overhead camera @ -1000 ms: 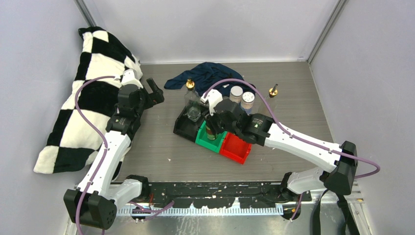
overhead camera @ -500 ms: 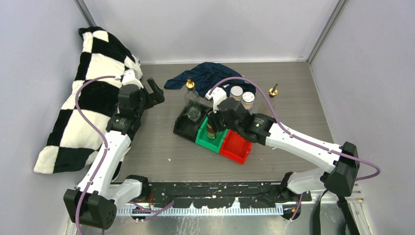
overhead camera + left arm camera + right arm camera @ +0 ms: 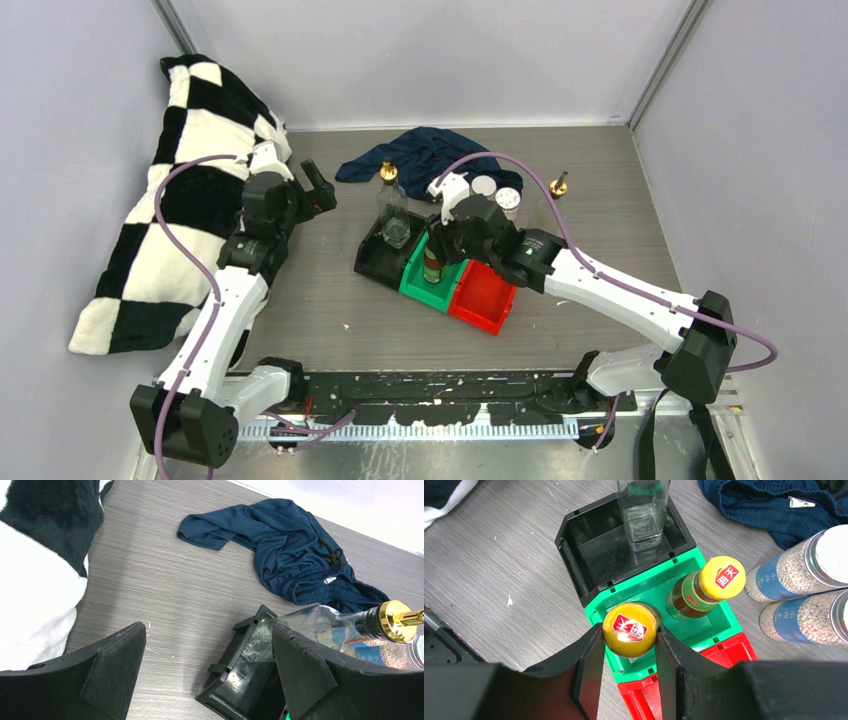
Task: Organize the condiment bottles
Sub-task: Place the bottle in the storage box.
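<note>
My right gripper [image 3: 629,631] is shut on the yellow cap of a dark condiment bottle [image 3: 630,625] in the near part of the green bin [image 3: 724,622]; whether its base rests on the bin floor is hidden. A second yellow-capped bottle [image 3: 722,577] stands upright in the same bin. In the black bin [image 3: 589,555] stands a clear glass bottle [image 3: 643,515] with a gold pourer [image 3: 395,621]. Two white-capped jars [image 3: 794,570] [image 3: 809,617] stand on the table beside the bins. Another gold-topped glass bottle [image 3: 557,187] stands farther right. My left gripper [image 3: 207,630] hangs open and holds nothing, left of the black bin.
A red bin [image 3: 485,300] adjoins the green bin on the near right. A dark blue cloth [image 3: 295,555] lies crumpled behind the bins. A black-and-white checked pillow [image 3: 190,200] fills the left side, close to my left arm. Grey walls enclose the table.
My right wrist has shifted slightly back and to the right, still gripping the yellow-capped bottle over the green bin. The left arm has stayed where it was.
</note>
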